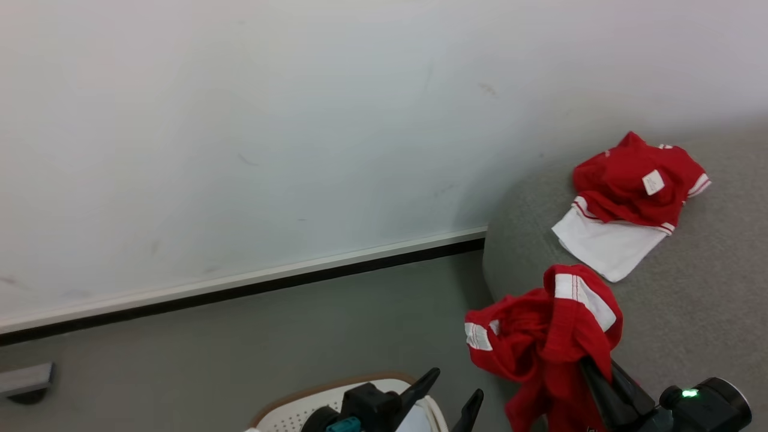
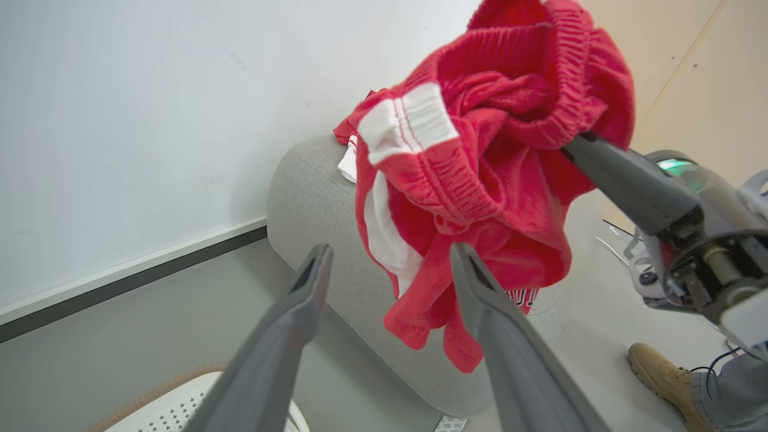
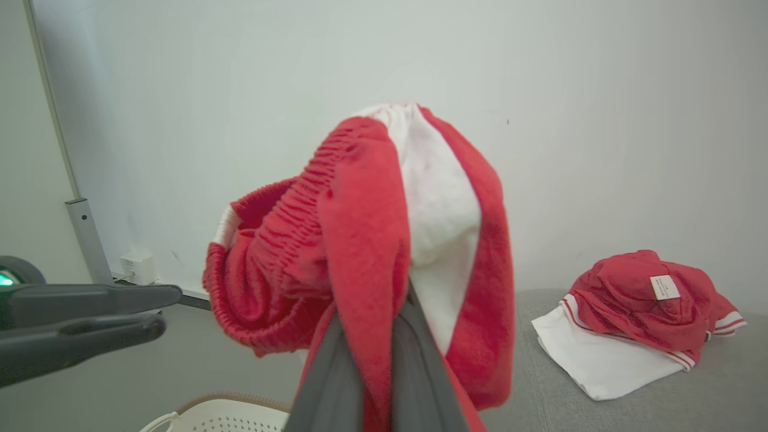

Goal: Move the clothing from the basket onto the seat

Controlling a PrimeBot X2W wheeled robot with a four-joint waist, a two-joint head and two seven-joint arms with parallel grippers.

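My right gripper (image 1: 593, 363) is shut on a bunched red garment (image 1: 540, 342) with white striped panels, held in the air over the front left corner of the grey seat (image 1: 690, 300). Its fingers (image 3: 414, 360) vanish into the red cloth (image 3: 360, 240). A second red and white garment (image 1: 630, 198) with a small white tag lies crumpled on the seat. My left gripper (image 1: 453, 390) stands open above the basket (image 1: 288, 411), just left of the hanging garment (image 2: 492, 150), with nothing between its fingers (image 2: 312, 282). Only the basket's brown rim and a perforated part show.
A white wall with a dark skirting strip (image 1: 240, 288) runs behind the grey floor. A small grey object (image 1: 24, 378) lies on the floor at the far left. A person's tan boot (image 2: 657, 369) stands on the floor beside the seat. A white socket box (image 3: 138, 267) sits low on the wall.
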